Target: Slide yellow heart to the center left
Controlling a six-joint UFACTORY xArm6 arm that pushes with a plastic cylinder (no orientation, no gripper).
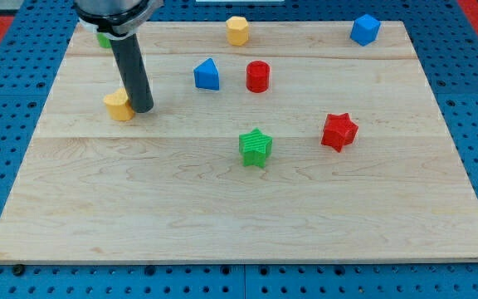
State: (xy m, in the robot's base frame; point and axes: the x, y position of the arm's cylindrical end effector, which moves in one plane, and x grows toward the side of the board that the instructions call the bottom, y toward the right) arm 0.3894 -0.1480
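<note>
The yellow heart (pixel 118 106) lies on the wooden board (pixel 181 199) at the view's left, about mid-height. My tip (pixel 142 109) is right against the heart's right side, touching it. The dark rod rises from there to the view's top and hides part of the heart's right edge.
A green block (pixel 104 38) peeks out behind the arm at the top left. A yellow hexagon block (pixel 237 30) sits at the top centre, a blue block (pixel 365 29) at the top right. A blue triangular block (pixel 207 74), red cylinder (pixel 258 76), green star (pixel 256 147) and red star (pixel 338 131) lie mid-board.
</note>
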